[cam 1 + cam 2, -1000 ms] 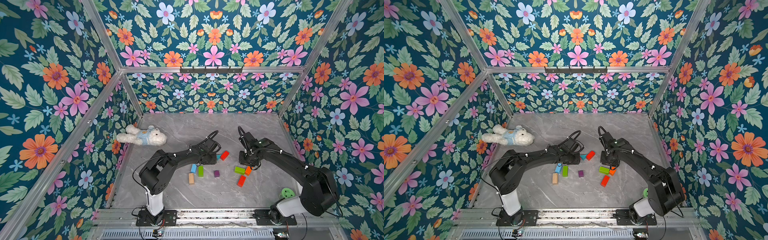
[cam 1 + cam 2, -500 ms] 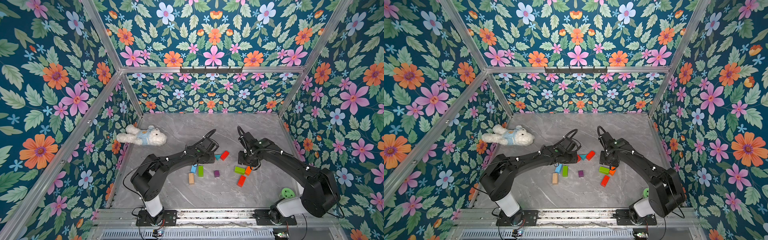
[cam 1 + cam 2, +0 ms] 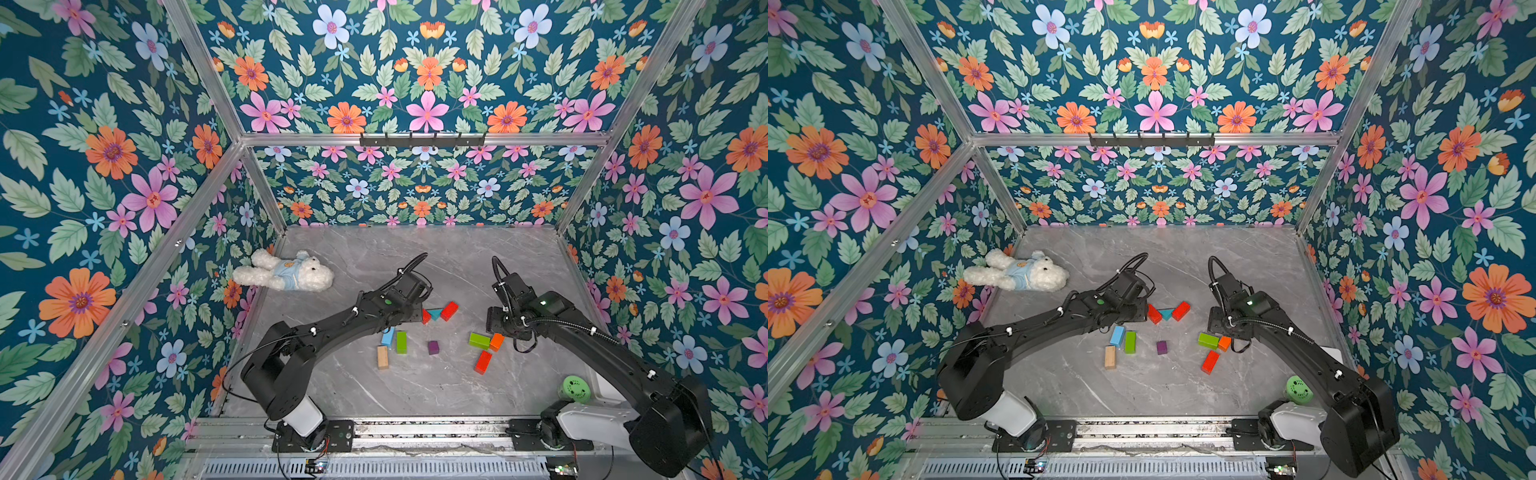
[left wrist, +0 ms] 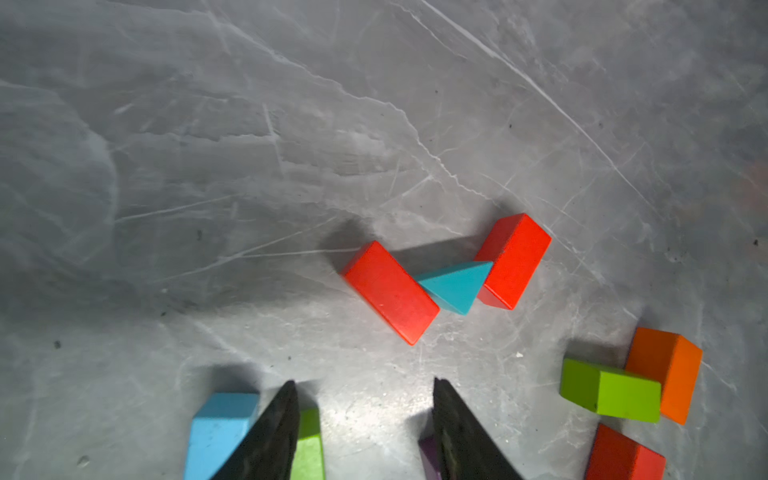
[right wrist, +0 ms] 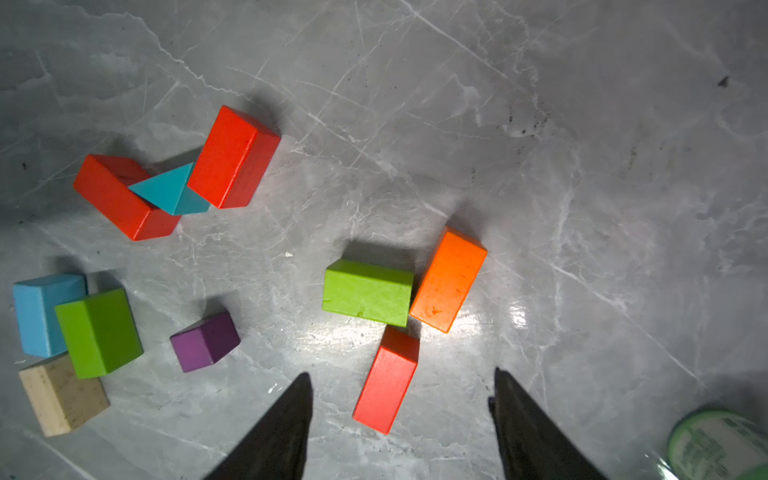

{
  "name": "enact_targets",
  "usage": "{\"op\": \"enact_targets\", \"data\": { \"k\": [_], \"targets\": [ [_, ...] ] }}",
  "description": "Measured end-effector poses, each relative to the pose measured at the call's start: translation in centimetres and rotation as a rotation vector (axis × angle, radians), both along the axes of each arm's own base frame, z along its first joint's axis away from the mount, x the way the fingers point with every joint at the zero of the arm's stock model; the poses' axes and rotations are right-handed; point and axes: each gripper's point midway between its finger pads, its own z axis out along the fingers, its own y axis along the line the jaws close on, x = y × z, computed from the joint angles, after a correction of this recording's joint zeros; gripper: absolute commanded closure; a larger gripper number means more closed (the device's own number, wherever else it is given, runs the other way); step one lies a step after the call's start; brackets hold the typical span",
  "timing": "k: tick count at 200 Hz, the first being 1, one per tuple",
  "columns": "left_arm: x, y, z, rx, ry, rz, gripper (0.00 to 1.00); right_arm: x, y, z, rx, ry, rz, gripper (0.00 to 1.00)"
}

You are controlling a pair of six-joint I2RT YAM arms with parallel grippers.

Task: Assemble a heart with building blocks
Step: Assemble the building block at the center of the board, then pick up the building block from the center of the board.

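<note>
left wrist view has the left gripper (image 4: 363, 382) with its jaws parted and nothing between them, drawn back from the red bar (image 4: 390, 291) it was covering a second ago. that bar now lies on the table (image 3: 415, 257), slanting against the teal triangle (image 4: 455, 286), and a second red bar (image 4: 513, 259) touches the triangle's other side. together they make the bottom tip of the heart (image 3: 435, 312), the only part laid so far.

the right gripper (image 5: 401, 372) has spread its jaws too and holds nothing. it hangs above the table near the orange block (image 5: 446, 278) and the green block (image 5: 368, 291), which touch each other, with a third red bar (image 5: 386, 378) just beside them.

both arms have let go, so i judge the placing step finished and a fresh pick due. the other building blocks (image 3: 401, 341) lie loose nearer the robot. the purple cube (image 5: 205, 340) sits alone in the middle, while the light blue block (image 5: 41, 311), a second green block (image 5: 97, 332) and the plain wooden block (image 5: 62, 395) are bunched together. the sides and top are not yet built.
</note>
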Motion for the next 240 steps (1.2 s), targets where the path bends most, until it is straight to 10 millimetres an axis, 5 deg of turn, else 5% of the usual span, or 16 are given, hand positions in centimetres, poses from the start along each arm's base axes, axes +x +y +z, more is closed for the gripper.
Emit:
{"op": "enact_targets", "data": {
  "k": [45, 88, 154, 196, 240],
  "targets": [
    [-1.8, 4.3, -2.1, 0.029, 0.052, 0.071, 0.45, -0.1, -0.4, -2.5, 0.095, 0.122, -0.016, 0.34],
    [-2.7, 5.1, -2.6, 0.013, 0.071, 0.077, 0.46, 1.5, 0.8, -3.2, 0.106, 0.146, 0.064, 0.3],
    [-2.7, 6.1, -2.9, -0.048, 0.076, 0.11, 0.46, 4.2, 2.9, -7.0, 0.084, 0.188, 0.162, 0.3],
    [-2.6, 6.4, -3.0, -0.092, 0.085, 0.137, 0.48, 2.5, 5.5, -9.3, 0.058, 0.242, 0.256, 0.36],
    [-2.5, 6.0, -3.6, -0.11, 0.104, 0.132, 0.49, -0.1, 7.0, -9.3, 0.038, 0.257, 0.305, 0.4]
  ]
}}
